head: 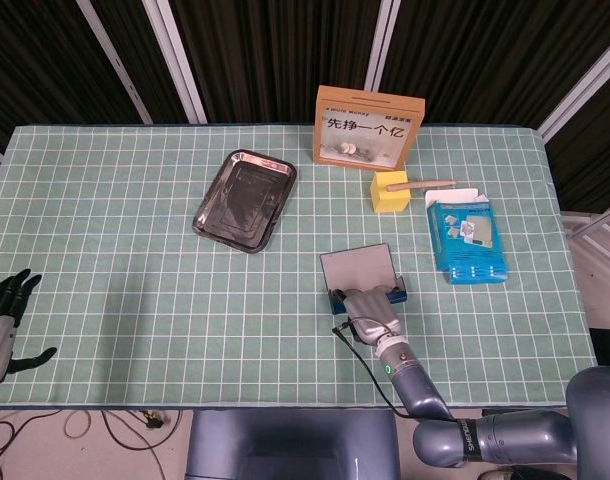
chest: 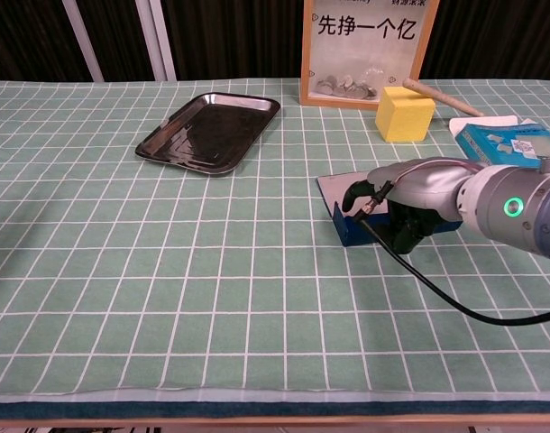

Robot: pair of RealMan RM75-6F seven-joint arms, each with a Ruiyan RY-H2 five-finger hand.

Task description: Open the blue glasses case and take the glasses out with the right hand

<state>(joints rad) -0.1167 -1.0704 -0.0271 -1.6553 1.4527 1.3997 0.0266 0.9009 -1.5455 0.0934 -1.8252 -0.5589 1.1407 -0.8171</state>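
The right hand's (chest: 410, 203) fingers (chest: 403, 236) curl down into the open blue glasses case (chest: 356, 227), seemingly to grasp the glasses, which I cannot see, so a grip is unconfirmed. The case sits right of centre on the desk (head: 135, 260), lid laid back on its far side for access; the left hand (head: 3, 320) idles open at the near left edge.
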